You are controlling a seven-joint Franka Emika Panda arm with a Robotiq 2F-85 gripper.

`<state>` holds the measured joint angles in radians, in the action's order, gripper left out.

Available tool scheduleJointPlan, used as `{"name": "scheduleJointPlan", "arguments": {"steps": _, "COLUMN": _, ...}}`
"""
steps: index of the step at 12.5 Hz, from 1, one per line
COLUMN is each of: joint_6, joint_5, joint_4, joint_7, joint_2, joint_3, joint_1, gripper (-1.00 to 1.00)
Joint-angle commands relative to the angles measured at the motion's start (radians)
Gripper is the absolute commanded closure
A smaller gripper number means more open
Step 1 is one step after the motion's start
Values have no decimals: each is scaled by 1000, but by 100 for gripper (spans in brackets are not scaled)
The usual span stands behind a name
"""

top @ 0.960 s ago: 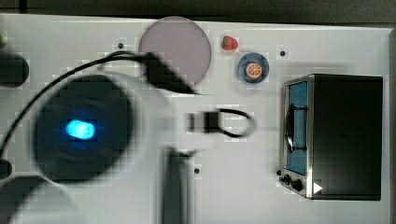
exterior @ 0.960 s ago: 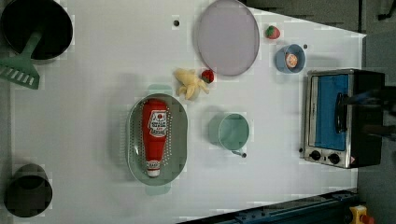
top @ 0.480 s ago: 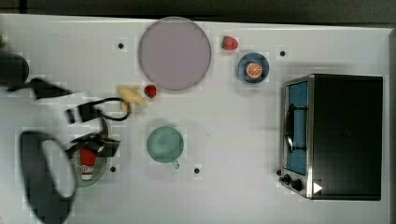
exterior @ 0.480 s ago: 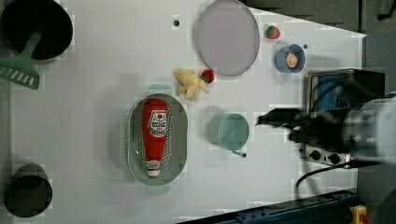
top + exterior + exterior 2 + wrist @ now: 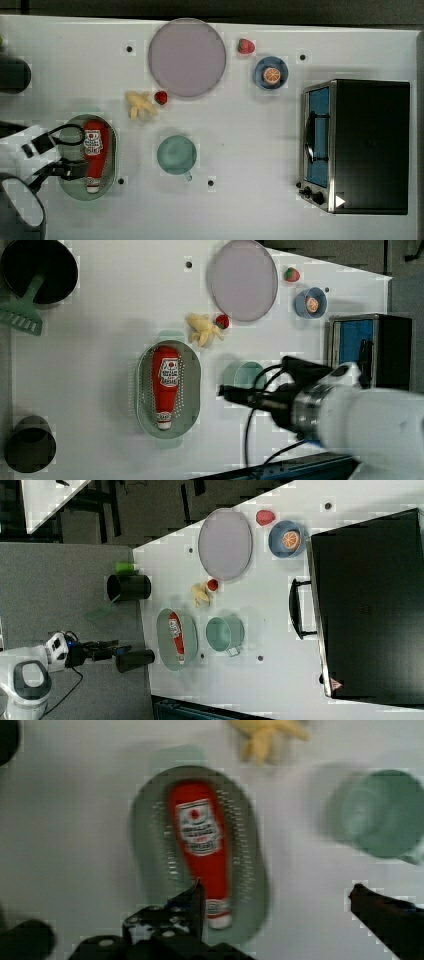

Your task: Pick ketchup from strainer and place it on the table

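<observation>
The red ketchup (image 5: 95, 150) with its white label lies flat in the pale green strainer (image 5: 113, 150) near the top view's left edge, on the white table (image 5: 250, 130). The wrist view looks down on the ketchup (image 5: 202, 840) in the strainer (image 5: 150, 835), the white cap toward one dark fingertip (image 5: 194, 900). My gripper (image 5: 280, 895) is open, fingers wide apart, nothing between them. It hangs well above the table. In the left view the gripper (image 5: 223, 390) overlaps the green cup, to the right of the ketchup (image 5: 166, 382) and strainer (image 5: 192, 390).
A green cup (image 5: 176, 155) stands to the strainer's right in the top view. A banana (image 5: 140, 106) and strawberry (image 5: 160, 97) lie beside the lilac plate (image 5: 187, 56). A toaster oven (image 5: 360, 145) fills the top view's right. A dark cup (image 5: 29, 444) and black pot (image 5: 40, 270) stand at the left view's left.
The arm has swung across the table: in the top view from the middle to the left edge, in the left view leftward from the oven to the cup. The ketchup has not moved.
</observation>
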<state>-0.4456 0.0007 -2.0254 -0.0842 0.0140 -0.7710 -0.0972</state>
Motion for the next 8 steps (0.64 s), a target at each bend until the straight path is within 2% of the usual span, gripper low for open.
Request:
{"name": "scheduleJointPlan", "arguments": {"steps": 1, "joint_6": -154, "joint_5": -3, "joint_4": -112, "joint_7": -44, "joint_2": -70, "joint_3": -42, "joint_1": 1, "gripper": -100}}
{"name": "scheduleJointPlan", "arguments": {"steps": 4, "joint_6": -346, "joint_5": -96, "joint_4": -200, "joint_7": -44, "joint_2": -154, "joint_3": -52, "joint_1": 1, "gripper": -100}}
{"name": "scheduleJointPlan", "arguments": {"steps": 8, "joint_6": -506, "joint_5": -228, "joint_4": -221, "joint_7": -76, "joint_2": -307, "joint_3": -34, "joint_1": 2, "gripper": -100}}
